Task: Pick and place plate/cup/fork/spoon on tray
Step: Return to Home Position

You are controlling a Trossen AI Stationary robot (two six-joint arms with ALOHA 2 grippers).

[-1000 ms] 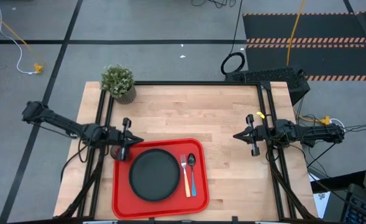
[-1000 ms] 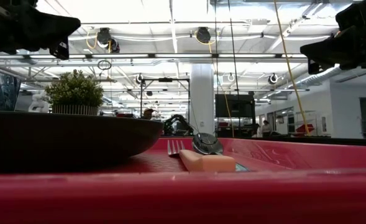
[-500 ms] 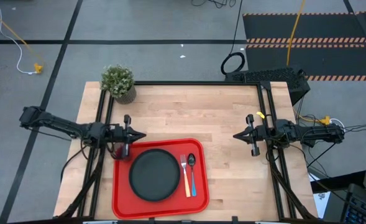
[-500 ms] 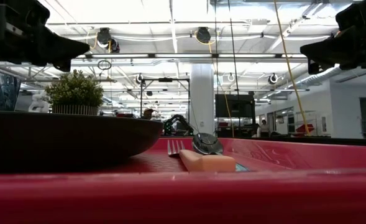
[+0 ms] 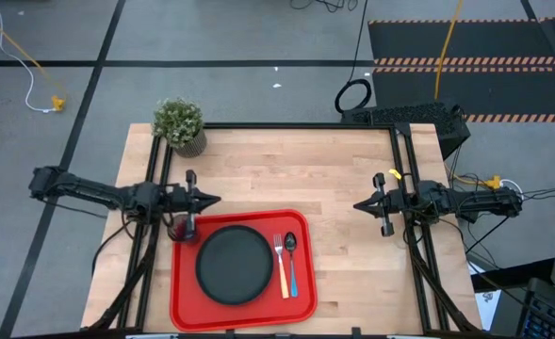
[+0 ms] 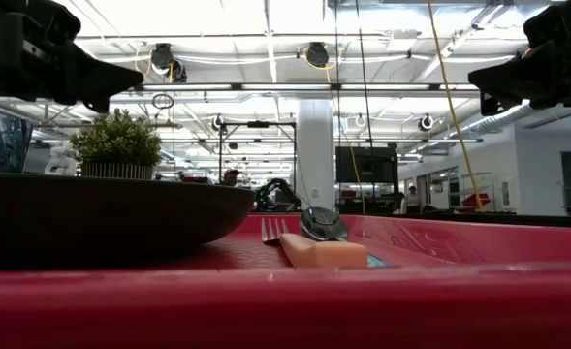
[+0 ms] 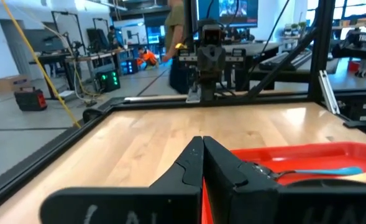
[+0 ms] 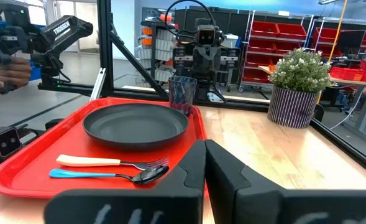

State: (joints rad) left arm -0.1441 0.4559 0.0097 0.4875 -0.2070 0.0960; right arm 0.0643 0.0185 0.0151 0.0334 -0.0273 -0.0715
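The red tray (image 5: 301, 311) lies at the table's near middle. On it rest the black plate (image 5: 234, 265), the orange-handled fork (image 5: 282, 271) and the blue-handled spoon (image 5: 292, 273) side by side to the plate's right. The dark cup (image 5: 178, 229) stands upright at the tray's far left corner and also shows in the right wrist view (image 8: 183, 92). My left gripper (image 5: 216, 200) is shut and empty, just beyond the cup toward the far edge and above the table. My right gripper (image 5: 357, 204) is shut and empty, to the right of the tray.
A potted green plant (image 5: 180, 125) stands at the table's far left corner. Black frame rails run along the table's left (image 5: 155, 188) and right (image 5: 404, 169) sides. Bare wood (image 5: 296, 169) lies between the tray and the far edge.
My left gripper has moved from over the cup toward the table's far edge, staying shut. The cup stays upright at the tray's corner. My right arm has kept still.
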